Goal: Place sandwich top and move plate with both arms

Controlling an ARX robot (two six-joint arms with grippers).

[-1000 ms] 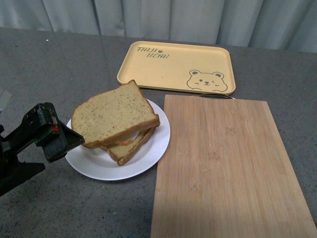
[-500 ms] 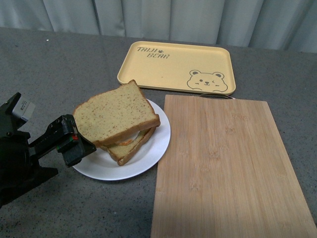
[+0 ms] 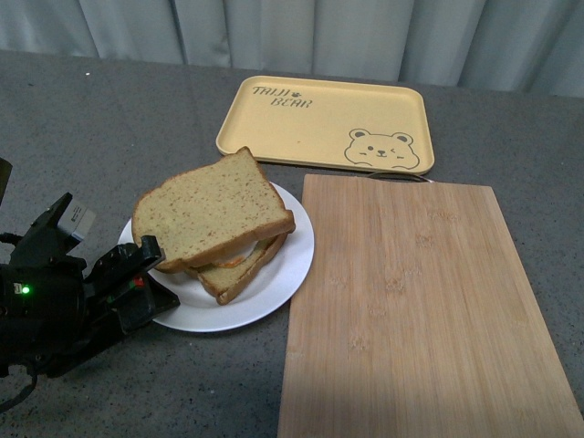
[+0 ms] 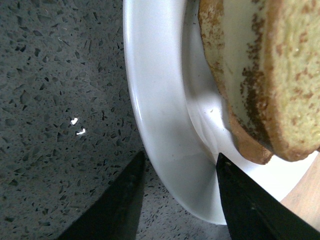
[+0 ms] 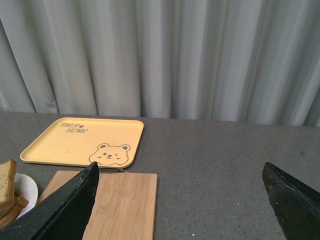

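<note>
On the plate (image 3: pixel 278 274), the sandwich top (image 3: pixel 212 212) lies over the lower slice (image 3: pixel 239 270), shifted a little so the lower slice's near corner shows. So the bread looks placed, and moving the plate is the step in hand. The plate sits on the grey table (image 3: pixel 100 119), just beside the cutting board (image 3: pixel 420 301), with the yellow tray (image 3: pixel 319 119) beyond.

The left gripper (image 3: pixel 139 274) is at the plate's near-left rim. Its fingers are apart and straddle the rim, one outside over the table and one inside, close to the bread crust. It should close on the rim alone, clear of the crust, and keep the plate level so the top slice does not slide.

The right gripper (image 5: pixel 180 167) hangs high and well away, fingers spread wide. It probably needs the opposite rim before any lift.
</note>
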